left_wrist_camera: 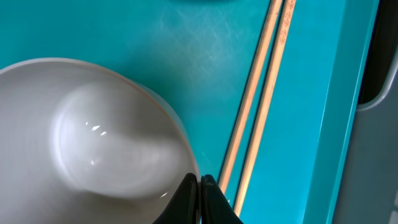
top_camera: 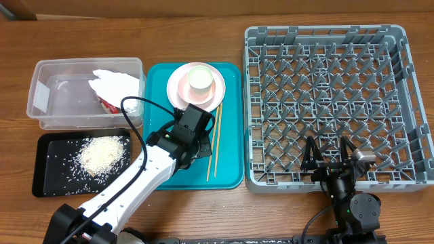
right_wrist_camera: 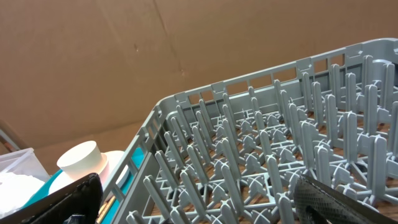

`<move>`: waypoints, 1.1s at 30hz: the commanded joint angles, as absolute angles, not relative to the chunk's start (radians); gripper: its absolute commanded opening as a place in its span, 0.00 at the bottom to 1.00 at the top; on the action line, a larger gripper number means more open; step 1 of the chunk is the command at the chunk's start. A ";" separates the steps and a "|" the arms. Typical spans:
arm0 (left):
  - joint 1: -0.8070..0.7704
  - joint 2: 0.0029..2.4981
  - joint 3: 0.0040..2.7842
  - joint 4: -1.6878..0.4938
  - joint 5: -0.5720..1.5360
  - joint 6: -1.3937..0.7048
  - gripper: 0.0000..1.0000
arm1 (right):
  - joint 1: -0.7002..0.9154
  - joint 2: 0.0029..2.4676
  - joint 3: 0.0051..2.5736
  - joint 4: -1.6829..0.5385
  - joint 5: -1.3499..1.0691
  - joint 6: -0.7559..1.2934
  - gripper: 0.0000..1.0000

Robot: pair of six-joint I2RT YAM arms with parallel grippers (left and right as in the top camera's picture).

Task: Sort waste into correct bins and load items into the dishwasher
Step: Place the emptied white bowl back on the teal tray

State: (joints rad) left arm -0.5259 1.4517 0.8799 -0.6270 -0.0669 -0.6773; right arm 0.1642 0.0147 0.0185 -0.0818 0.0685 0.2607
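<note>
The left gripper (left_wrist_camera: pixel 200 183) is empty beside the rim of a white bowl (left_wrist_camera: pixel 93 137) on the teal tray (left_wrist_camera: pixel 205 56), next to the chopsticks (left_wrist_camera: pixel 252 124). The right gripper (top_camera: pixel 330 157) is wide open over the grey rack (top_camera: pixel 325 41)

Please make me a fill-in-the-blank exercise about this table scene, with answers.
The loose white rice grains lie in the flat ____ rectangular tray.
The small white cup stands on the round pale ____ plate.
The thin wooden chopsticks lie on the ____ serving tray.
Answers: black; pink; teal.
</note>
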 commanded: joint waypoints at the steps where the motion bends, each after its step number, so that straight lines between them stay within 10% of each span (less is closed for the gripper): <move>1: -0.524 1.459 0.897 -0.609 -0.117 -0.650 0.05 | 0.166 0.007 0.008 -0.077 0.080 0.254 1.00; 8: -0.524 1.459 0.897 -0.564 -0.115 -0.649 0.07 | 0.166 0.007 0.008 -0.077 0.080 0.254 1.00; 21: -0.524 1.459 1.170 -0.745 -0.111 -0.551 0.40 | 0.166 0.007 0.008 -0.077 0.080 0.254 1.00; 33: -0.285 1.481 1.521 -0.869 0.071 -0.512 0.37 | 0.166 0.007 0.008 -0.077 0.080 0.254 1.00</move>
State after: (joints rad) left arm -0.3641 1.4609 1.4143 -0.8307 -0.0448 -0.5388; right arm 0.1642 0.0147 0.0185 -0.0822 0.0681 0.2607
